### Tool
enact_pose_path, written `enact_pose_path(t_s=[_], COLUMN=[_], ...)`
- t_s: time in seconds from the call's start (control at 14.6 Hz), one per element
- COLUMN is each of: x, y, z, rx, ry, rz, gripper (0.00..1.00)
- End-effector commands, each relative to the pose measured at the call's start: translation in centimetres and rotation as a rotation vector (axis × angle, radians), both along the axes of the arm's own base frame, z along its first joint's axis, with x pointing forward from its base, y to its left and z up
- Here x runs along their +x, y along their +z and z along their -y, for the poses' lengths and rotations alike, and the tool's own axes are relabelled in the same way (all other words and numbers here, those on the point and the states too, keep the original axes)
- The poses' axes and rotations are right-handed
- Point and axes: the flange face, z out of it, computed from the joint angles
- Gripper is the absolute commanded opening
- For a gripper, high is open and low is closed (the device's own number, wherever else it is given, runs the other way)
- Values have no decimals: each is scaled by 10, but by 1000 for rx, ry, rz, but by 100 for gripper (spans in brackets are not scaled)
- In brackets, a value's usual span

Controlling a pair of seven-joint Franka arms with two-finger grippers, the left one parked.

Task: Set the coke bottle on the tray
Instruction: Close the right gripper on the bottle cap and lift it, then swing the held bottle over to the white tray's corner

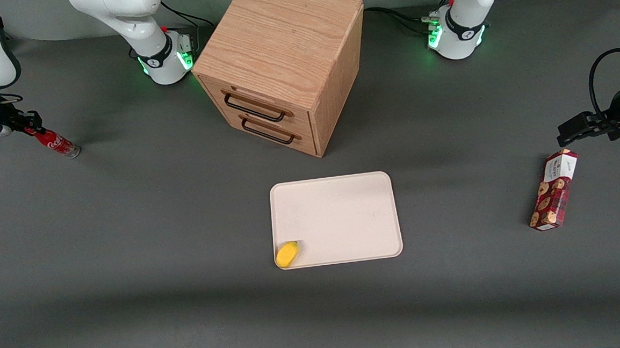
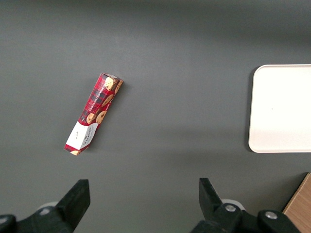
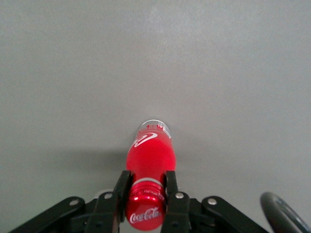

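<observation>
The coke bottle [image 1: 54, 142] is small, slim and red with a white script logo and a clear base. It stands tilted at the working arm's end of the table, its base on or just above the grey surface. My right gripper [image 1: 32, 130] is shut on its neck just under the red cap. In the right wrist view the bottle [image 3: 149, 156] hangs between the two black fingers [image 3: 121, 190] of the gripper [image 3: 146, 187]. The cream-white tray [image 1: 339, 215] lies flat at the table's middle, nearer the front camera than the cabinet; its corner also shows in the left wrist view [image 2: 282, 107].
A yellow lemon-like object [image 1: 287, 254] lies on the tray's corner nearest the camera. A wooden drawer cabinet [image 1: 281, 62] with two black handles stands farther back. A red-and-white cookie box [image 1: 554, 190] lies toward the parked arm's end, also in the left wrist view [image 2: 94, 113].
</observation>
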Motion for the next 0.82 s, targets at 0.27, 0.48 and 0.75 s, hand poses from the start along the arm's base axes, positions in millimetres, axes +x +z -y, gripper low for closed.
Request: enact_pose_path(t_s=[0.27, 0.48, 0.75], x=[106, 170, 239], y=[105, 162, 237], z=[-50, -114, -237], rx=[-51, -33, -27], ry=[-74, -135, -194], rz=[-59, -65, -39], gripper=[0, 0, 0])
